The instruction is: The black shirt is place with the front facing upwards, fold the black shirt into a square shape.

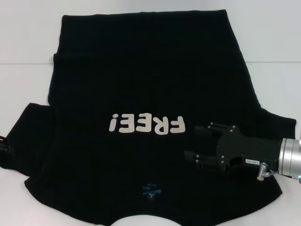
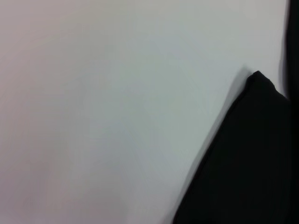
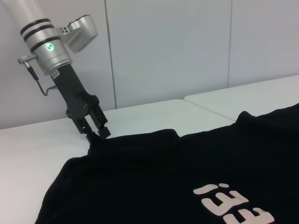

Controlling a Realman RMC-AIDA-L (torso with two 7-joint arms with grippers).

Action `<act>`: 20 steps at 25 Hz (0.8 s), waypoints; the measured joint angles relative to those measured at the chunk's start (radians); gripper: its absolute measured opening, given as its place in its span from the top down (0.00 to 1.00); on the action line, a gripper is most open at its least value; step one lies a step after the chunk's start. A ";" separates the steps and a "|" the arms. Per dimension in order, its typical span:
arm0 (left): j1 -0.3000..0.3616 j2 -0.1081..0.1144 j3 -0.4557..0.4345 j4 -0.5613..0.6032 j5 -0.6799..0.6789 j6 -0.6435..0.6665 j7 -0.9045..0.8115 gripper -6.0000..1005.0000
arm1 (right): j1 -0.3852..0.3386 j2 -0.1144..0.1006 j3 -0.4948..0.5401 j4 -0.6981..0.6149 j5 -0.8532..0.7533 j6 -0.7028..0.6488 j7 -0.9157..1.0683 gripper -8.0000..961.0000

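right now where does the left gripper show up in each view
Head view: left gripper barely shows at the left edge, at the black shirt's sleeve.
Left wrist view: not in it; only sleeve and white table.
Right wrist view: upper left, tips at the sleeve edge.
Shared landmark: that sleeve.

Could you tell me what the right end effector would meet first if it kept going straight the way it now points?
Probably the black shirt itself. The right end effector, open, points across the cloth just below the FREE! lettering; its height above the fabric is unclear.
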 joint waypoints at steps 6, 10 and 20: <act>-0.002 -0.005 0.004 0.001 0.002 -0.003 0.001 0.42 | 0.000 0.000 0.000 0.000 0.002 0.000 0.000 0.16; -0.002 -0.007 0.006 0.003 0.007 -0.003 0.004 0.42 | 0.001 0.000 0.000 0.000 0.002 -0.001 0.000 0.16; -0.001 -0.032 0.036 0.056 0.012 -0.005 0.007 0.55 | 0.000 0.000 0.000 0.000 0.004 -0.005 0.000 0.16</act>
